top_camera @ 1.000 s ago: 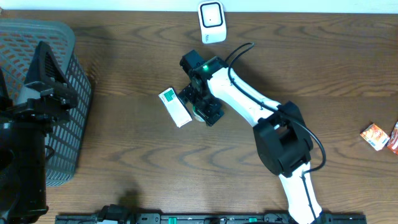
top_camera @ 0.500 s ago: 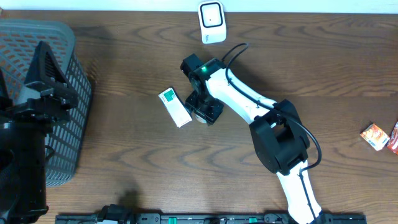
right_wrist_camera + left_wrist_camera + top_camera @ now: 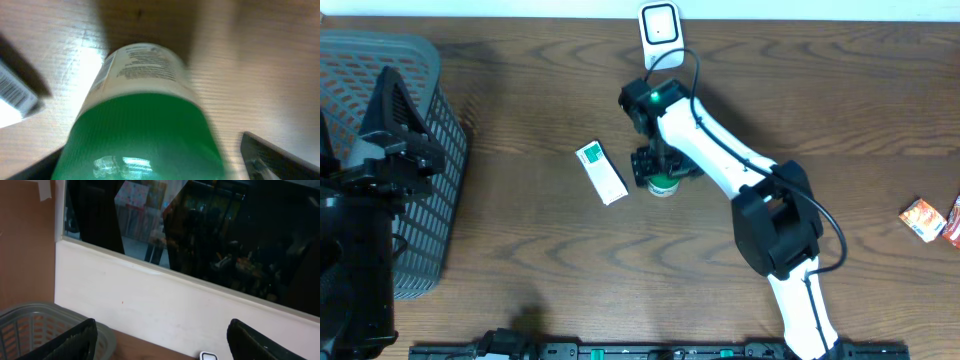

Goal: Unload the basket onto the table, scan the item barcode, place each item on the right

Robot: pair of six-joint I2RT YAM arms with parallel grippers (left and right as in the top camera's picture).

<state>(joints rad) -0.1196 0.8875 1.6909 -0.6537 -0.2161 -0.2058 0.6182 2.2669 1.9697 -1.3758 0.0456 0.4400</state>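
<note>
The left gripper (image 3: 162, 332) hangs spread and empty by the grey basket (image 3: 425, 150), farther out on the worktop (image 3: 520, 270) the right gripper (image 3: 661, 170) straddles the green-capped bottle (image 3: 145, 130), spread wide and not clamped — a white carton (image 3: 601, 171) just beside — with the scanner (image 3: 661, 35) at the far edge.

right tool (image 3: 663, 171) turned, bottle (image 3: 663, 187) shifted right
</note>
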